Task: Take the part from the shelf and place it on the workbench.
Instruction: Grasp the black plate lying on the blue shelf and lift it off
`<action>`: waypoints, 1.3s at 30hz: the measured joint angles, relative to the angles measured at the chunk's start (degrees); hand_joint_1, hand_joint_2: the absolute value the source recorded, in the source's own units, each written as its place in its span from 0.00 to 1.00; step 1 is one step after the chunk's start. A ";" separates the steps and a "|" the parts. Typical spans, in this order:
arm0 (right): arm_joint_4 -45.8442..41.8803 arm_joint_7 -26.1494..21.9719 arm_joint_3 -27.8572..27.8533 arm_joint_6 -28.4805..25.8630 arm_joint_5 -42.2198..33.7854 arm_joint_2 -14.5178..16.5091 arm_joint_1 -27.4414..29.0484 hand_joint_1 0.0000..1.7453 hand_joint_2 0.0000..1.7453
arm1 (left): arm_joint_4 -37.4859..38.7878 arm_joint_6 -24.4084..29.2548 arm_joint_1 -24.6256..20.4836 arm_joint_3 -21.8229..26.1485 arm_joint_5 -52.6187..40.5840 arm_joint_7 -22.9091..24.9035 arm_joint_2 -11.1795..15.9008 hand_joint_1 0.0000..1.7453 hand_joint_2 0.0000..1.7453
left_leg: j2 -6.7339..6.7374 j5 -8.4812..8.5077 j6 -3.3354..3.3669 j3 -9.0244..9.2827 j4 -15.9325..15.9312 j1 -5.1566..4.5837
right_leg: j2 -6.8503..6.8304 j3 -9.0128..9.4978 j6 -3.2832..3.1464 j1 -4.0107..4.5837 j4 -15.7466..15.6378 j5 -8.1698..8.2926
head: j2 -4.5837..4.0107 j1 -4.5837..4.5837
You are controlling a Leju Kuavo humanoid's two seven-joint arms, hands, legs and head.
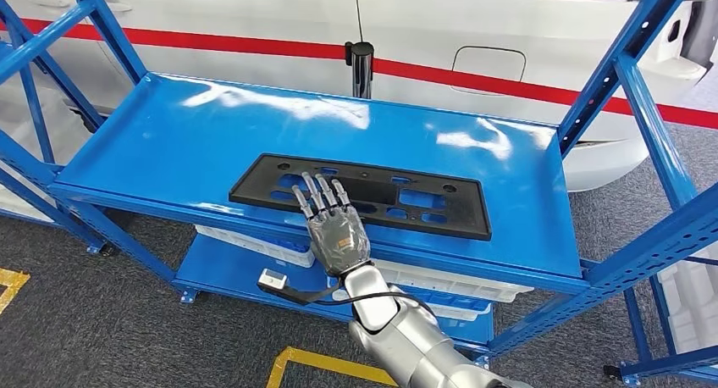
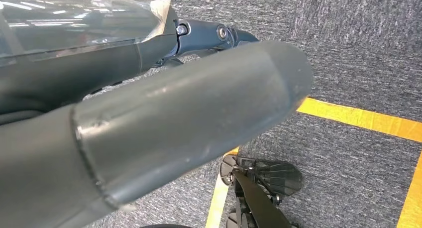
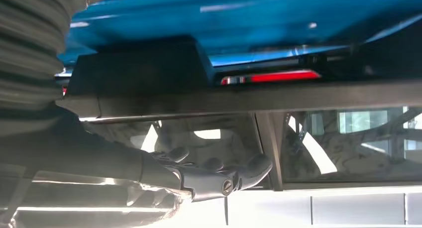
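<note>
The part is a flat black plastic panel with cut-out holes, lying on the blue shelf near its front edge.

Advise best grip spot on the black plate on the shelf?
Probably the black plate's near long edge, from the shelf front. It lies flat on the blue shelf, so the top offers no grip. The right hand is already over that edge, fingers extended.
</note>
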 joint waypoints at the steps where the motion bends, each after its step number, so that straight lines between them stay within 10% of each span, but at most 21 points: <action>1: 0.26 0.01 0.01 0.00 0.00 0.12 -0.02 0.00 1.00 | 0.00 0.00 0.00 0.02 0.00 0.00 -0.01 0.00 0.00 | 0.00 0.00 0.00 0.00 0.00 0.00 | 0.00 0.00 0.00 -0.01 0.00 0.00 | 0.00 0.00; 10: 1.74 -0.21 0.02 0.07 -0.04 0.50 -0.28 0.03 1.00 | 0.00 0.09 0.00 0.06 0.03 -0.02 -0.03 0.00 0.00 | 0.00 -0.01 0.00 -0.04 0.00 -0.01 | 0.01 -0.04 0.00 -0.02 0.00 0.00 | 0.00 0.00; 14: 3.41 -1.29 -0.04 0.66 -0.32 1.29 -1.40 0.70 1.00 | 0.00 0.61 -0.01 0.06 0.09 0.00 -0.07 0.00 0.00 | 0.00 -0.01 0.00 -0.04 0.00 -0.01 | 0.01 -0.05 0.00 -0.02 0.00 0.00 | -0.01 -0.01; 19: 6.96 1.44 0.25 1.17 -0.03 2.67 -3.61 0.00 1.00 | 0.00 1.29 -0.04 0.23 0.55 -0.27 -0.24 0.00 0.00 | 0.00 0.00 0.00 -0.03 0.00 -0.01 | 0.00 -0.04 0.00 -0.02 0.00 0.00 | 0.00 -0.01; 39: -17.77 -1.49 -4.87 2.34 -0.01 -1.26 2.95 0.00 1.00 | 0.02 1.81 -0.06 1.20 0.72 -0.49 -0.45 0.00 0.00 | -0.01 -0.02 0.01 -0.03 0.01 -0.07 | 0.01 -0.05 0.00 -0.05 -0.01 0.00 | 0.01 0.00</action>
